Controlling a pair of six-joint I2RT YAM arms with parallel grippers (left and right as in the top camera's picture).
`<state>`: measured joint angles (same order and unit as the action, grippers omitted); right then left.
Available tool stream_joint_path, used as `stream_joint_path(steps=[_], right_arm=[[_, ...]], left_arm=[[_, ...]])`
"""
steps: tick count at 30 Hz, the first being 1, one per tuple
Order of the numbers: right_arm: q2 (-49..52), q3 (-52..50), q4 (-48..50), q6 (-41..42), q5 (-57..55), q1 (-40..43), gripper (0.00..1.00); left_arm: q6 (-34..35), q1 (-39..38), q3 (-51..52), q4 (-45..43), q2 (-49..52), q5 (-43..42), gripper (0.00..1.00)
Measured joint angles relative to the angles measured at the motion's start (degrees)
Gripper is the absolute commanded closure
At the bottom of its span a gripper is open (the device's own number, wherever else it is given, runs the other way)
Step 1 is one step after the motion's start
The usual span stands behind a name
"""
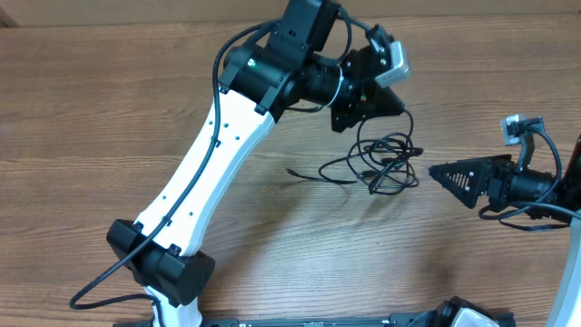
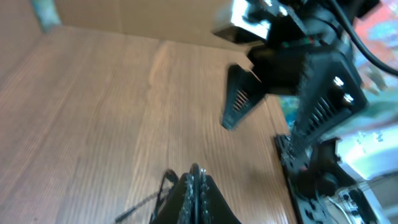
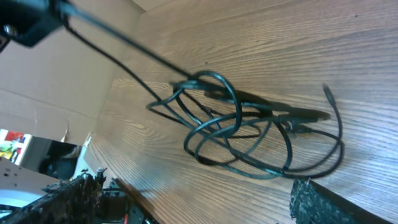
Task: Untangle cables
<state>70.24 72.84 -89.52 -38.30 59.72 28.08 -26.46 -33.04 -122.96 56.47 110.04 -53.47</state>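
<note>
- Overhead: the left arm [image 1: 207, 162], cased in smooth white shells with black joints, is stretched diagonally from the near edge across the table [image 1: 91, 118]. It is bent at the elbow so that the left gripper [image 1: 397, 103] is pointed down over the cables [image 1: 386, 165].
- The left gripper's jaws are pressed together on one of the cables, which is drawn straight up out of the tangle.
- The right gripper [image 1: 434, 171] is held well up and level and aimed at the tangle from just beside it, without touching it.
- The cables are seen as thin black cords in loose overlapping loops above the middle of the table, with one end trailed off to the left.
- The table is surfaced in brown wood grain.
- Left wrist: the left gripper [image 2: 194, 182] is shown with its black ribbed tips closed tight, and a thin blurred cord is made out just beside them.
- The right gripper [image 2: 258, 132] is seen opposite, with its two black wedge-shaped fingers [image 2: 236, 99] spread apart.
- Right wrist: the right gripper [image 3: 196, 180] is splayed wide around nothing, its rough black fingers [image 3: 323, 202] set at the lower corners.
- The cables [image 3: 236, 130] are hung in glossy tangled rings above the table [image 3: 348, 56], and one taut cord is pulled up to the upper left.
</note>
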Motion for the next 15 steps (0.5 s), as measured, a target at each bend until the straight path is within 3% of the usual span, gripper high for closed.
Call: stream_joint_path(steps=[5, 15], right_arm=[[0.0, -0.02, -1.01, -0.11, -0.02, -0.02, 0.07], [0.0, -0.15, -1.38, -0.28, -0.11, -6.88, 0.13]], left_arm=[[8.81, 0.02, 0.0, -6.99, 0.0, 1.44, 0.96], [17.86, 0.0, 0.0, -15.54, 0.0, 1.86, 0.96]])
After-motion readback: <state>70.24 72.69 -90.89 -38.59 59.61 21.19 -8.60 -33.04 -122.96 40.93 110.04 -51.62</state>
